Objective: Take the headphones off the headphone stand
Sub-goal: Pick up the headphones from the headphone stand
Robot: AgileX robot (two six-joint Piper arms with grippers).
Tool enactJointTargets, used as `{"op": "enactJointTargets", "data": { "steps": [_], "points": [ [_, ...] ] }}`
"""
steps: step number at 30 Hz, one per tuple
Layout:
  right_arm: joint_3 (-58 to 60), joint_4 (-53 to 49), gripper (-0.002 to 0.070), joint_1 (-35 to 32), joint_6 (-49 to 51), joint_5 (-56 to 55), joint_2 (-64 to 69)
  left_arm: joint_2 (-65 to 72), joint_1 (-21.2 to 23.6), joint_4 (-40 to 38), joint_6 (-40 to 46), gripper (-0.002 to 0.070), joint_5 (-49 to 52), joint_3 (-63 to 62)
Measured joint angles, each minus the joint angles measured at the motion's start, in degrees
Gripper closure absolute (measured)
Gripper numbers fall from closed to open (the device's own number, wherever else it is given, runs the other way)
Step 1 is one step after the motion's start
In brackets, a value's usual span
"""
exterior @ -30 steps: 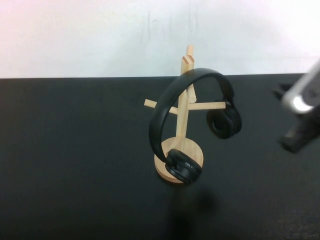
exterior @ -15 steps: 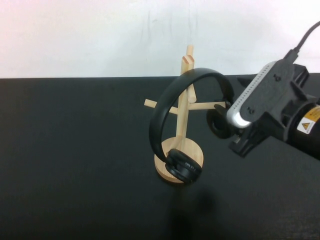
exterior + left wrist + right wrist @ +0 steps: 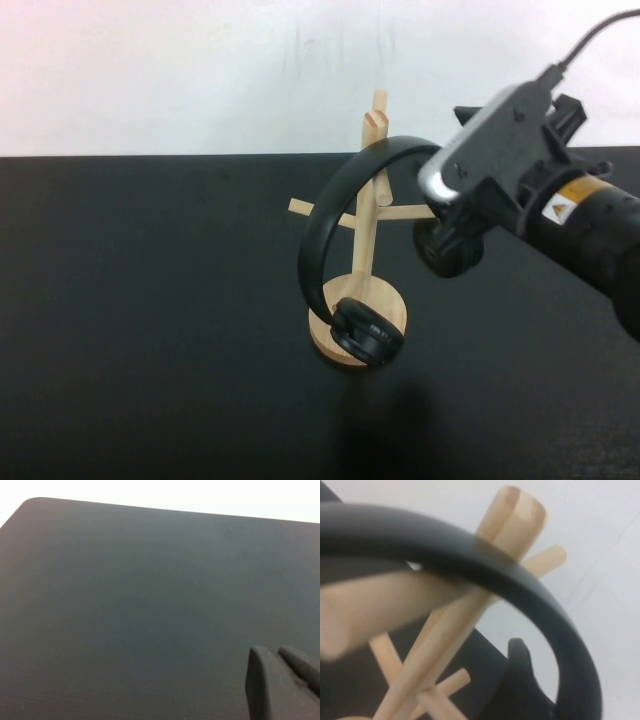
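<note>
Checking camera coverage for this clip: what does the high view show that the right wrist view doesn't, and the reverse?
Only the high view shows the headphone stand whole, with its round base, both ear cups of the headphones hanging on it, and the right arm beside the far cup; the right gripper is hidden there. Only the right wrist view shows a right gripper finger close by the headband. The left gripper appears in neither, only in its own view, over bare table. Both show headband, pole and pegs.

The right arm reaches in from the right side, wrist raised and angled down. The right gripper (image 3: 447, 205) is mostly hidden under its own wrist housing; one dark finger (image 3: 520, 655) shows, the jaw gap unclear. The left gripper (image 3: 280, 680) hangs low, fingertips seemingly close together.
</note>
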Motion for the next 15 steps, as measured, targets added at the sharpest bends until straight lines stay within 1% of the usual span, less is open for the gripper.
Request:
{"op": "enactJointTargets", "data": {
  "steps": [2,3,4,7,8,11,15],
  "points": [
    [-1.3,0.0,0.0252,0.0,0.0,0.8,1.7,0.0,0.0,0.0,0.0,0.0673,0.0,0.0],
    [-1.9,0.1,0.0293,0.0,0.0,1.3,2.3,0.0,0.0,0.0,0.0,0.0673,0.0,0.0],
    [-2.3,0.4,0.0356,0.0,0.0,1.8,2.8,0.0,0.0,0.0,0.0,0.0673,0.0,0.0],
    [-3.6,3.1,0.0639,0.1,0.0,3.6,2.8,0.0,0.0,0.0,0.0,0.0673,0.0,0.0],
    [-3.6,4.0,0.0680,0.1,0.0,3.9,2.3,0.0,0.0,0.0,0.0,0.0673,0.0,0.0],
    [-3.7,4.9,0.0681,0.2,-0.2,5.1,-0.1,0.0,0.0,0.0,0.0,0.0673,-0.1,0.0],
    [-3.7,4.6,0.0681,1.1,-0.2,9.4,-6.6,0.0,0.0,0.0,0.0,0.0673,-0.1,0.0]
  ]
}}
